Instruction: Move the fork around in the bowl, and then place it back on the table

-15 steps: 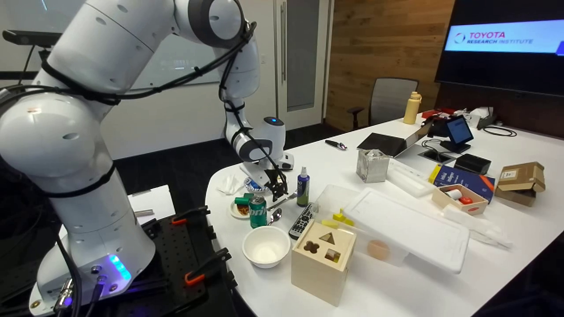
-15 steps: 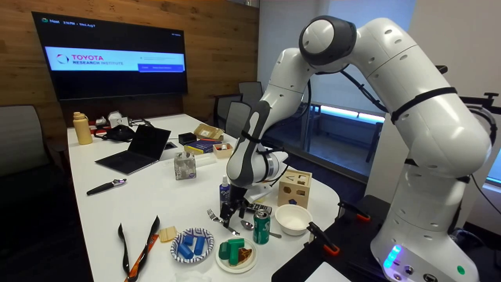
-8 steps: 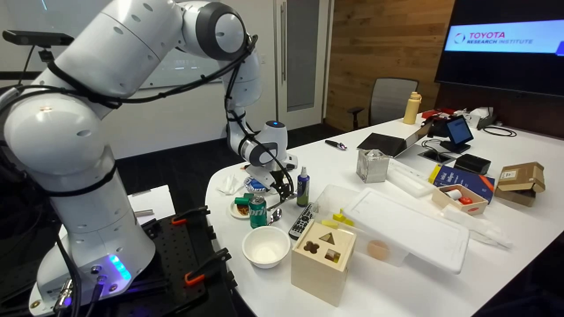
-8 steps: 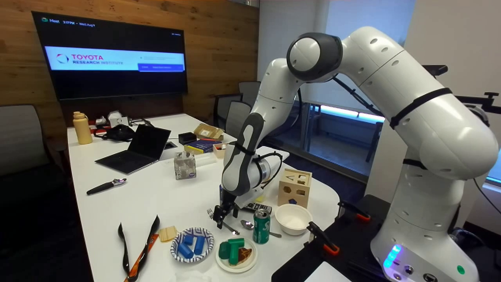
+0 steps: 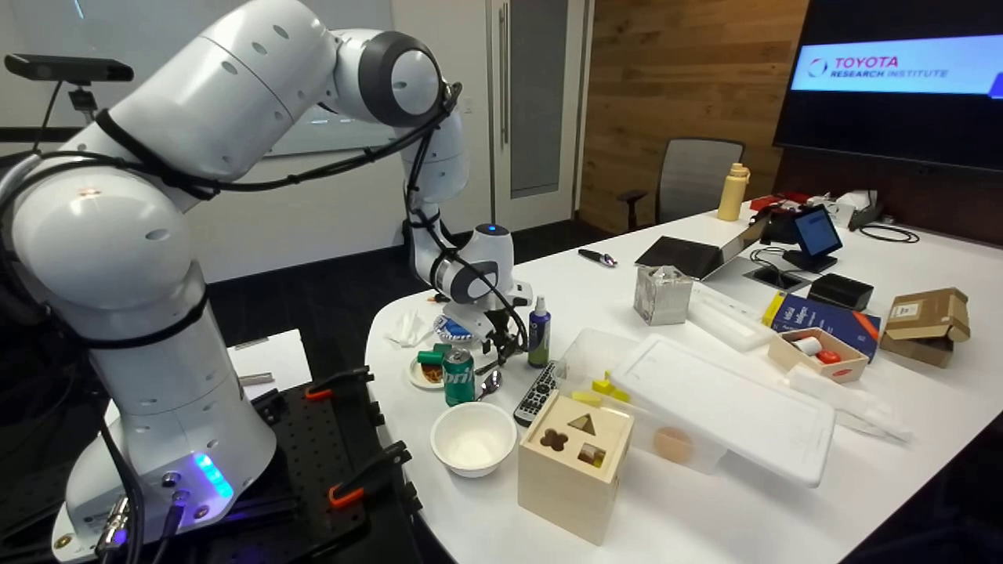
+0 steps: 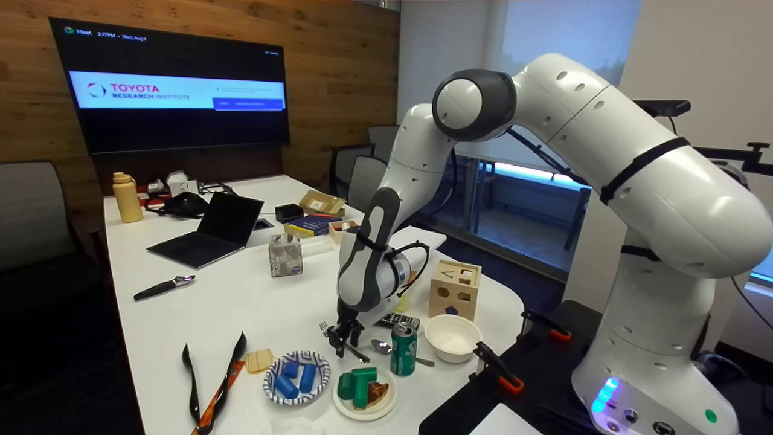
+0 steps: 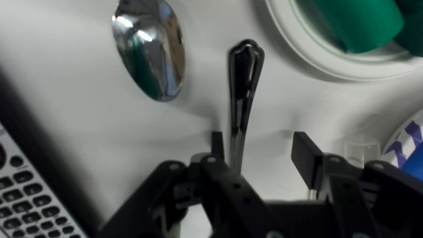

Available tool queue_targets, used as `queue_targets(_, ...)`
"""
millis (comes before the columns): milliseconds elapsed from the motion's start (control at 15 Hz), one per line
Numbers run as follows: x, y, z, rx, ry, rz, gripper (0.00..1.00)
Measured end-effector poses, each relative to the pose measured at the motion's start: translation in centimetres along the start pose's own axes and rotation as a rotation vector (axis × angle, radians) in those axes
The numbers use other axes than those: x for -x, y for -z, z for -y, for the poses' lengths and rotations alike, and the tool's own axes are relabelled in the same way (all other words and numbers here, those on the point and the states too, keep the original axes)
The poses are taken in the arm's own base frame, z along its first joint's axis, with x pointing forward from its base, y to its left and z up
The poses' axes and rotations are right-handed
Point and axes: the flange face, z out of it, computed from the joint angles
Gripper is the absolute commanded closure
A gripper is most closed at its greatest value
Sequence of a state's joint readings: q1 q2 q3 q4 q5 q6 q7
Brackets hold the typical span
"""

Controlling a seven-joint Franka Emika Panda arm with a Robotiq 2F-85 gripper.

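Observation:
The metal fork lies on the white table (image 6: 241, 296). Its handle (image 7: 244, 79) points away from my gripper in the wrist view, and its tines (image 6: 325, 328) show in an exterior view. My gripper (image 7: 259, 148) is open and low over the fork. The fork's shaft runs between the two fingers, nearer the left finger (image 7: 217, 145) in the wrist view and apart from the right one. Part of the fork is hidden behind the gripper. The plain white bowl (image 5: 472, 450) stands on the table near the robot base; it also shows in an exterior view (image 6: 453, 341).
A spoon (image 7: 150, 49) lies beside the fork. A green can (image 6: 404, 350) stands between fork and bowl. A remote (image 5: 536, 394), a spray bottle (image 5: 539, 333), a plate with green pieces (image 6: 386, 411) and the wooden box (image 5: 568, 486) are close by.
The arm has come down. My gripper has moved lower and over the fork, to the left in an exterior view. Fork and bowl have not visibly moved.

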State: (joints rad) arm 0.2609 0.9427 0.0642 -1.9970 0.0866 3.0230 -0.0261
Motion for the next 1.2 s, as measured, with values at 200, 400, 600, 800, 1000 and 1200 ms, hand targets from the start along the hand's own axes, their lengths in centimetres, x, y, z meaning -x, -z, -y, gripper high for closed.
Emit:
queue_targets(200, 0.0, -0.3, 0.0, 0.001, -0.01, 0.002, 0.95)
queue_targets(400, -0.1, -0.3, -0.4, 0.012, -0.022, 0.0, 0.98)
queue_targets(600, -0.1, -0.3, -0.4, 0.013, -0.043, 0.0, 0.97)
queue_targets(800, -0.1, -0.3, -0.4, 0.013, -0.061, 0.0, 0.97)
queue_targets(1000, -0.4, 0.4, 0.1, 0.012, -0.081, -0.001, 0.97)
queue_targets(1200, -1.3, 3.1, 1.6, 0.013, -0.089, 0.005, 0.97)
